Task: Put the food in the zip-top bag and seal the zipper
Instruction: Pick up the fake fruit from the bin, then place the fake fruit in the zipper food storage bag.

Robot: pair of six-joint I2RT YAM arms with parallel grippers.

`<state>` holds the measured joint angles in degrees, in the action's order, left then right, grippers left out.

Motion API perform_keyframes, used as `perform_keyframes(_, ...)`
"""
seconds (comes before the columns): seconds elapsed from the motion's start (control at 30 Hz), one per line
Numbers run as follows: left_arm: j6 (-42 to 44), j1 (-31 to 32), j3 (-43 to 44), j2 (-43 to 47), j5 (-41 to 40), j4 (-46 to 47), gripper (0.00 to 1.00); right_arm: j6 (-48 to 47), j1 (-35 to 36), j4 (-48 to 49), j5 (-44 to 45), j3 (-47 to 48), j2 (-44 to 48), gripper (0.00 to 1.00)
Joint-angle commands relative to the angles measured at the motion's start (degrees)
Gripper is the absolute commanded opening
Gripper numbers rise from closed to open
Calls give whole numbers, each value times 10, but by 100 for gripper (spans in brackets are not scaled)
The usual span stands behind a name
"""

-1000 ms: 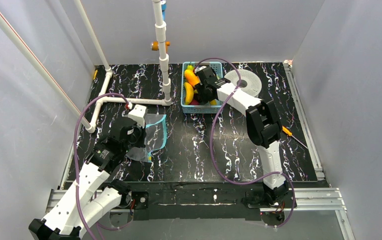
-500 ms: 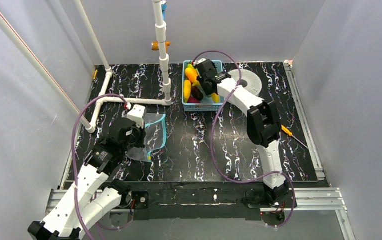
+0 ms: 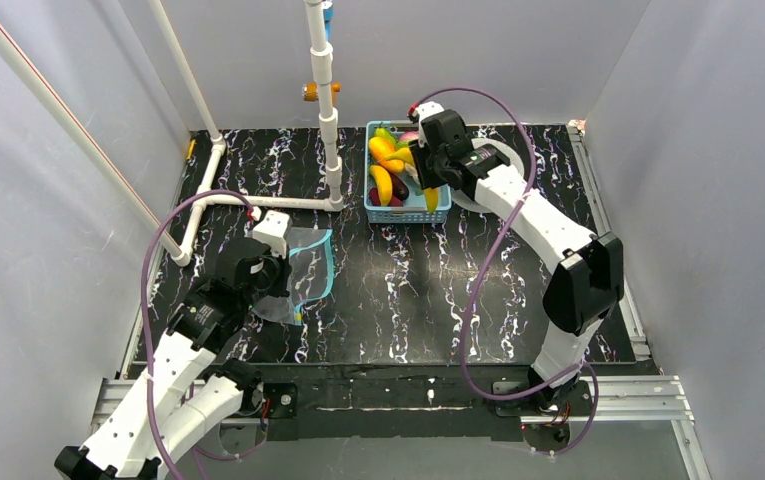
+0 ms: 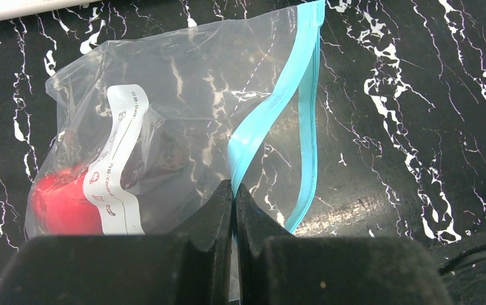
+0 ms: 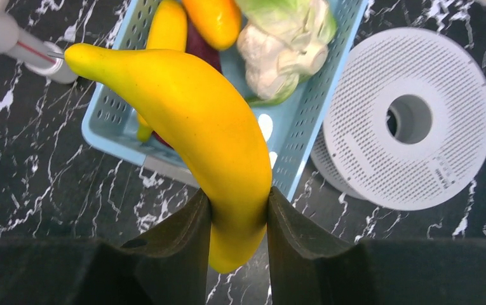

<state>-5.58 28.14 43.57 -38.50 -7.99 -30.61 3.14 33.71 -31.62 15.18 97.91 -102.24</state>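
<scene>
The clear zip-top bag (image 4: 183,95) lies on the black marbled table at the left (image 3: 310,262), its mouth open. A red apple (image 4: 59,203) sits inside it. My left gripper (image 4: 234,190) is shut on the pale-blue zipper strip (image 4: 272,114) on one side of the mouth; it also shows in the top view (image 3: 286,282). My right gripper (image 5: 239,210) is shut on the yellow banana (image 5: 208,121), held above the near edge of the blue basket (image 5: 110,136). In the basket lie a cauliflower (image 5: 284,51), a dark purple eggplant (image 5: 197,46) and other yellow-orange pieces (image 5: 215,19).
A white perforated disc (image 5: 411,121) lies right of the basket (image 3: 405,213). White pipes (image 3: 258,200) run across the back left, one post standing just left of the basket. An orange-handled screwdriver (image 3: 578,265) lies at the right. White walls enclose the table.
My right gripper has risen out of the basket with the banana and shifted a little toward the back; its elbow has swung out to the right. The left gripper and bag have hardly moved.
</scene>
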Motion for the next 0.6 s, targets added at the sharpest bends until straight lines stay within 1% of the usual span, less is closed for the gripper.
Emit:
perform_keyframes(0.0,-1,3,-1,1,4,-8,0,58,10,-22,-68,-27,25,1)
perform_keyframes(0.1,-1,3,1,-1,11,-8,0,101,31,-12,-176,-67,52,1)
perform_keyframes(0.13,0,3,1,0,11,-8,0,107,47,-5,-185,-82,63,1)
perform_keyframes(0.2,0,4,1,4,11,-8,0,102,89,-6,-160,-101,77,1)
perform_keyframes(0.27,0,4,0,7,11,-7,0,87,135,-37,-101,-98,82,1)
perform_keyframes(0.3,-1,4,-1,8,12,-8,0,84,153,-54,-86,-96,84,1)
perform_keyframes(0.4,-1,5,1,8,22,-8,0,75,206,-71,-71,-115,99,1)
perform_keyframes(0.47,0,5,1,7,26,-8,0,67,236,-73,-45,-132,107,1)
perform_keyframes(0.57,0,5,2,9,28,-8,0,66,268,-87,-12,-121,102,1)
